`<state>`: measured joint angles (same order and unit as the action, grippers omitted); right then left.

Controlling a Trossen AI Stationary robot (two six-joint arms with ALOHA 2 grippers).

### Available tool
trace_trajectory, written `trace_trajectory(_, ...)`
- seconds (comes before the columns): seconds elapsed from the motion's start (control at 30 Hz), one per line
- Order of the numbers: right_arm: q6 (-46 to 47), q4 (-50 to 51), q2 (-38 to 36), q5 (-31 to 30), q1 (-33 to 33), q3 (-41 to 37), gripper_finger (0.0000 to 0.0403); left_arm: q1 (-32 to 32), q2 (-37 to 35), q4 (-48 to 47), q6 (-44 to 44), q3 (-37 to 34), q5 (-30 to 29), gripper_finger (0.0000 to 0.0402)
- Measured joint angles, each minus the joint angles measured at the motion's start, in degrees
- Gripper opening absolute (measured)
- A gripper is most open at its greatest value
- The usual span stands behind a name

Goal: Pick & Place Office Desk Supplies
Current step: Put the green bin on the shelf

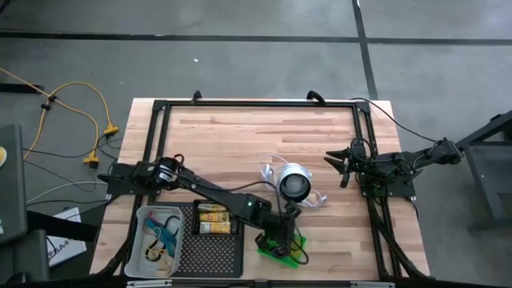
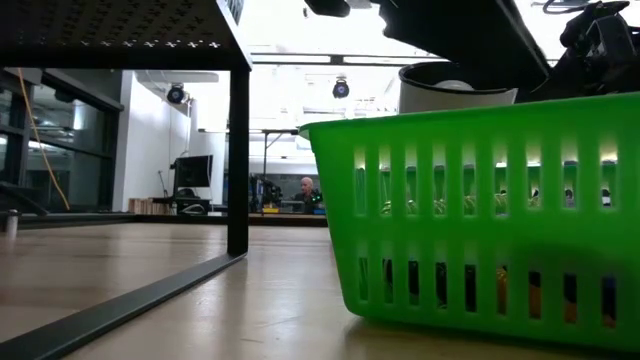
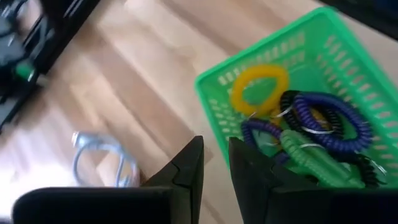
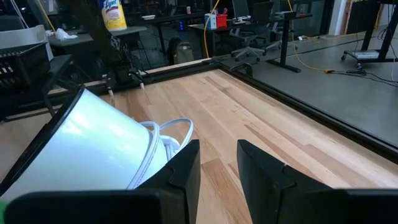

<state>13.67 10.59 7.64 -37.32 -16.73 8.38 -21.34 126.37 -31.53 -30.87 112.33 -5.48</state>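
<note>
A green slotted basket (image 1: 298, 242) (image 3: 214, 99) (image 2: 480, 200) stands on the wood table near its near edge. Coiled loops lie in it: yellow (image 3: 258, 87), purple (image 3: 329, 118), green (image 3: 311, 162) and black (image 3: 292, 102). My left gripper (image 1: 282, 234) (image 3: 214, 163) hovers over the basket's edge, open by a narrow gap, with nothing between its fingers. Yellow-and-white packs (image 1: 212, 218) lie in a black tray. Teal and dark cords (image 1: 162, 236) lie in a clear tray. My right gripper (image 1: 338, 166) (image 4: 217, 167) waits open at the table's right side.
A round white-and-black object (image 1: 294, 185) (image 4: 93, 149) with a white cord (image 1: 268, 170) lies mid-table, just beyond the basket. The black tray (image 1: 210, 252) and clear tray (image 1: 142, 214) sit at the near left. A black frame (image 1: 256, 104) rings the table. Bare wood lies toward the far edge.
</note>
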Motion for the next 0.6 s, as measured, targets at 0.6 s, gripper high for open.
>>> trace_trajectory(0.6, -0.01, 0.01, 0.0, 0.0, -0.01, 0.0, 0.0094, -0.7, 0.0, -3.54, 15.82, 0.0, -2.13, 0.0069)
